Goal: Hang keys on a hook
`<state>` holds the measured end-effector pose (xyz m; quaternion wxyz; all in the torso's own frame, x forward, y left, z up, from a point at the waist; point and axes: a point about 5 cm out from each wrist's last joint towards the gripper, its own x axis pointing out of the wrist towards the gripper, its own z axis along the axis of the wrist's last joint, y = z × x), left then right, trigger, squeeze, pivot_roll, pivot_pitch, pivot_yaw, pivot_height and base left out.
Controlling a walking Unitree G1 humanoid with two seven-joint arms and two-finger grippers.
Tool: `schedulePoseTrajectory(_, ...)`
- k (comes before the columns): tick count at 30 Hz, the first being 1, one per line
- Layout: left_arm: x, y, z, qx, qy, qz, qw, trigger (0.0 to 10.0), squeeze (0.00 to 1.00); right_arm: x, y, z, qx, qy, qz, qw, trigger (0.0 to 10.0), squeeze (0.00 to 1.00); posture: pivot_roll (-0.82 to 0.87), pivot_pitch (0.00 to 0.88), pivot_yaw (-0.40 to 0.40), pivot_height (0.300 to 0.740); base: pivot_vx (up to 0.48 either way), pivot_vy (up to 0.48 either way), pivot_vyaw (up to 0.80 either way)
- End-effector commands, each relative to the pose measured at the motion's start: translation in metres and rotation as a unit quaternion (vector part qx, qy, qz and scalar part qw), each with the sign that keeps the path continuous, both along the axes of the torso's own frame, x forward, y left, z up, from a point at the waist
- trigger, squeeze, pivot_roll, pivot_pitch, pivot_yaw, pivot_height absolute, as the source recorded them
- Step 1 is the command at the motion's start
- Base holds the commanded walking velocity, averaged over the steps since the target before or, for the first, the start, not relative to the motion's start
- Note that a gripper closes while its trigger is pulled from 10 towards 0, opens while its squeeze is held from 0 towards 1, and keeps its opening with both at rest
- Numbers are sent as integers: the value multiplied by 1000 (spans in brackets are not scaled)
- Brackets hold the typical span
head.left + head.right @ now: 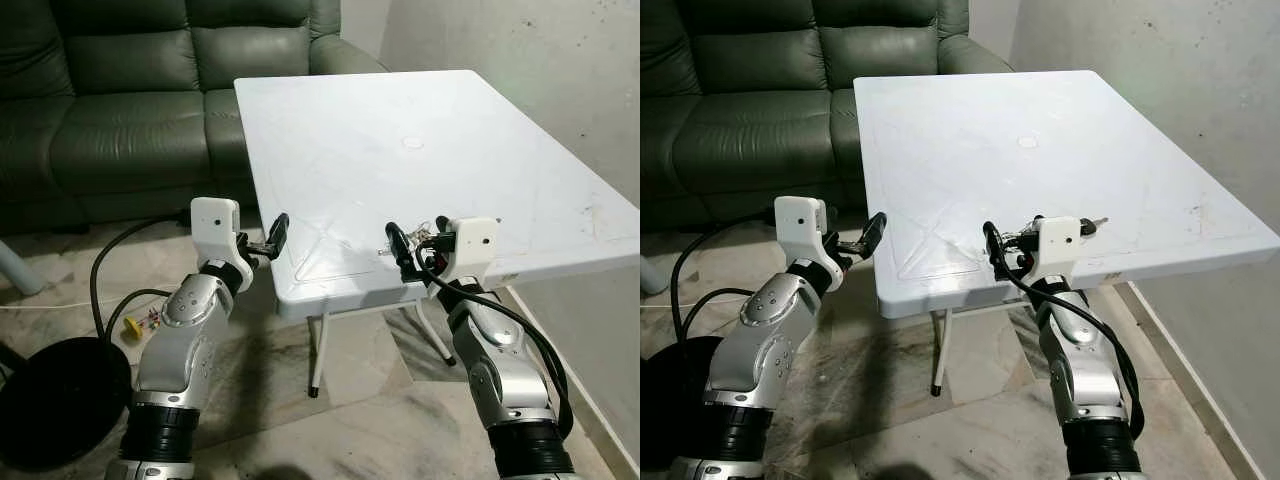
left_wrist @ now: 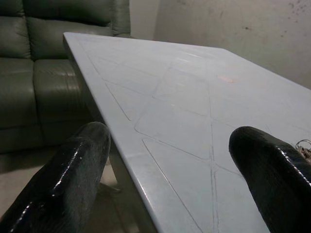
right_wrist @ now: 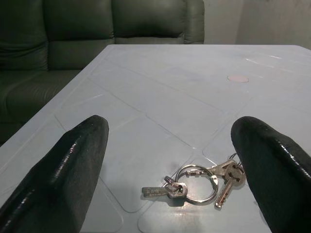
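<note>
Keys (image 3: pixel 197 187), several silver ones on a metal ring, are lying flat on the white table (image 1: pixel 420 190) near its front edge, towards the robot's right. In the right wrist view they are resting on the tabletop between the two black fingers (image 3: pixel 58 184) of the right gripper (image 3: pixel 167 179), closer to one finger than the other, and touching neither. The right gripper is hovering just above the table's front edge with its fingers spread wide, gripping nothing. The left gripper (image 1: pixel 268 240) is reaching towards the table's front left corner, its fingers (image 2: pixel 68 179) also parted widely and empty, straddling the table edge. A dark green sofa (image 1: pixel 120 110) is standing behind the table, against its far left side. A black cable (image 1: pixel 110 265) is looping through the air beside the left arm.
</note>
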<state>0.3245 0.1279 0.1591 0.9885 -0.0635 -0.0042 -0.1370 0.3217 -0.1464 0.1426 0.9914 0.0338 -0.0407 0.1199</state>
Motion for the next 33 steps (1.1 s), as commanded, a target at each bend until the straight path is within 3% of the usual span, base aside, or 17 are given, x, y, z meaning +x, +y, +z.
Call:
schedulePoseTrajectory(1, 0, -4, 0, 7, -2, -7, 1000, 10000, 0, -1, -2, 4, -3, -6, -2, 1000, 10000, 0, -67, 23, -73, 740, 0, -368, -631)
schedulePoseTrajectory(3, 1, -1, 1, 9, -10, 9, 1000, 10000, 0, -1, -1, 5, -3, -7, -1, 1000, 10000, 0, -67, 23, -73, 740, 0, -480, -631)
schedulePoseTrajectory(7, 3, -1, 1, -27, 4, 12, 1000, 10000, 0, -2, -2, 4, -5, -6, -1, 1000, 10000, 0, -66, 15, -77, 740, 0, -240, -631)
schedulePoseTrajectory(14, 6, 3, 0, -3, 2, 51, 999, 10000, 0, -2, -4, 6, -5, -11, -9, 1000, 10000, 0, -68, 7, -81, 740, 0, 0, -85)
schedulePoseTrajectory(21, 5, 2, -3, -8, 11, 54, 998, 10000, 0, -2, -3, 3, -22, 5, -19, 1000, 10000, 0, -71, 4, -85, 740, 0, 0, 0)
schedulePoseTrajectory(23, 3, -2, -5, -19, 13, 29, 999, 10000, 0, 0, -6, 2, -46, 10, -40, 998, 10000, 0, -73, 4, -86, 740, 0, 0, 0)
schedulePoseTrajectory(33, 1, -3, -6, -20, 12, 26, 999, 10000, 0, 0, -13, 2, -45, 12, -42, 998, 10000, 0, -75, 2, -90, 740, 0, 0, 0)
